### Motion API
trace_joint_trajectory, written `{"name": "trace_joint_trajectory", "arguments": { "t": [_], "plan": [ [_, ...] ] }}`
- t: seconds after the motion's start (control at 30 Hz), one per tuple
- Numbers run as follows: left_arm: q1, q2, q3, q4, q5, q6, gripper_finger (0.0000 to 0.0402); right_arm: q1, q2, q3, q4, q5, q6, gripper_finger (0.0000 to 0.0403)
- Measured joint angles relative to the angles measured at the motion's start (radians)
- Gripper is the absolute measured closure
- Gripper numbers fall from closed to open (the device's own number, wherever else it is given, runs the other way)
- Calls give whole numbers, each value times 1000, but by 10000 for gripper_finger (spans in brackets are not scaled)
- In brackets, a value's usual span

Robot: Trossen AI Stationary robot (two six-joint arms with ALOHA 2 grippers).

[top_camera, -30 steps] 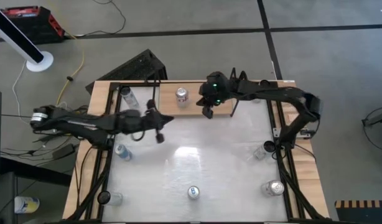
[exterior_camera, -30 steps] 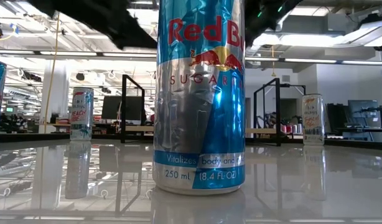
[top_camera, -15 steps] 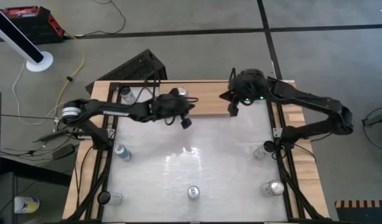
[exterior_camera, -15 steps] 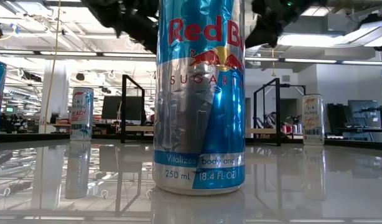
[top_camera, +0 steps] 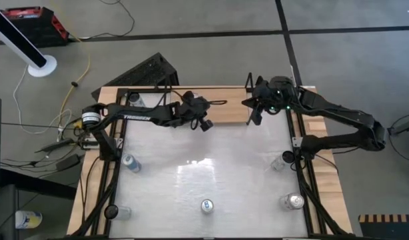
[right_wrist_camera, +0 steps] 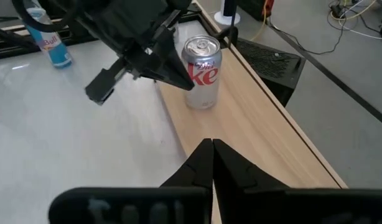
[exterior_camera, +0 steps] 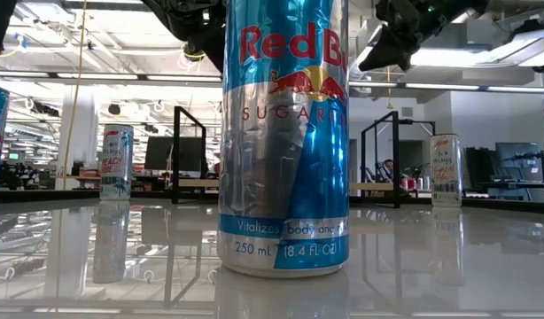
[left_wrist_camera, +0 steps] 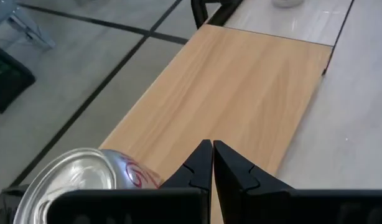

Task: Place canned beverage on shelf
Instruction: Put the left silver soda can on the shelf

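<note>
a blue can (exterior_camera: 283, 133) stands near the table's front edge. along the far edge lies the shelf (top_camera: 221, 110), with a silver soda can (right_wrist_camera: 201, 72) upright on it. the left gripper (left_wrist_camera: 212, 163) hovers just beside that can, fingers pressed together and empty. the right gripper (right_wrist_camera: 212, 160) hangs over the shelf's right end, likewise closed on nothing.

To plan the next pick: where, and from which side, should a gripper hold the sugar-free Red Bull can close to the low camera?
Grip the can at mid-height on its round wall, fingers on opposite sides, probably coming down from the shelf side: it stands upright, with nothing close around it.
</note>
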Motion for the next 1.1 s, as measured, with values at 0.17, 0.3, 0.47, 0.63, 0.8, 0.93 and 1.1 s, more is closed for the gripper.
{"name": "trace_joint_trajectory", "arguments": {
  "t": [0.17,0.3,0.47,0.63,0.8,0.93,1.1],
  "plan": [
    [37,0,0,-35,11,-3,401,1,6,0,9,-1,16,378],
    [65,0,0,-36,12,-8,401,7,5,0,30,-3,27,379],
    [100,0,0,-47,14,-29,401,17,5,0,31,-4,27,374],
    [126,0,0,-68,6,-36,401,16,6,0,31,-5,27,379],
    [146,0,0,-79,6,-37,401,16,6,0,25,-8,38,377],
    [166,0,0,-79,3,-38,401,16,6,0,22,-8,46,376],
    [196,0,0,-78,4,-40,401,16,6,0,23,-8,46,379]
  ]
}}
